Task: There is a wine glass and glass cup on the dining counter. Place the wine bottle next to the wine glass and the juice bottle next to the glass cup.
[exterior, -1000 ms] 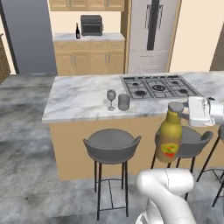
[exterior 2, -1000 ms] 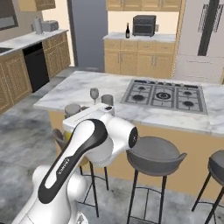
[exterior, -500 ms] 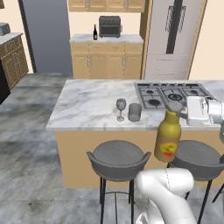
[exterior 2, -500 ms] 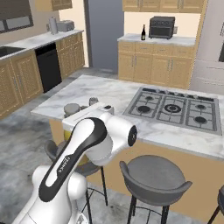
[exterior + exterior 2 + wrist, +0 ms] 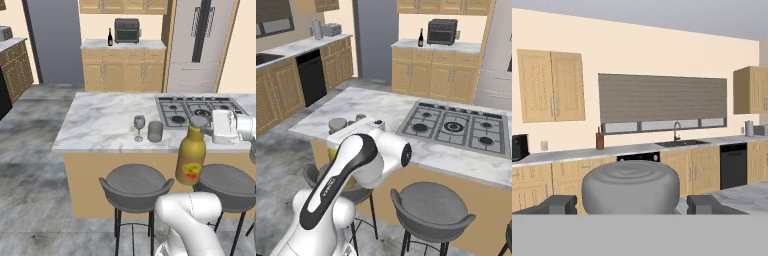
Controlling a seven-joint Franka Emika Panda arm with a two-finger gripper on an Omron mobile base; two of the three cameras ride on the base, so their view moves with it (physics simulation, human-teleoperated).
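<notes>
Base has driven since the earlier frames: both base views have slid along the island, so the whole scene shifted; glasses and bottles kept their places relative to each other, and the juice bottle rode along in the grip.

Gripper [image 5: 631,204] holds the juice bottle [image 5: 191,160] at the neck, fingers either side of the grey cap [image 5: 630,185]. Bottle upright, long axis vertical, hanging off the near edge of the counter [image 5: 100,125], above the stools [image 5: 136,182], not yet over the marble.

Key relation: in the left base view the cup [image 5: 155,131] sits up-left of the bottle, on the marble near the front edge, beyond the counter lip. Wine glass [image 5: 139,127] is just beside the cup, on its far side from the bottle. So the bottle probably has to go forward over the edge and towards the cup's near side.

Wine bottle [image 5: 110,37] stands well apart on the back counter beside a toaster oven [image 5: 127,30].

Hard to read: in the right base view the arm covers most of the bottle and the cup; the wine glass's top peeks out behind it. The fingertips in the hand view are cut off low, so pad contact itself is unclear.
</notes>
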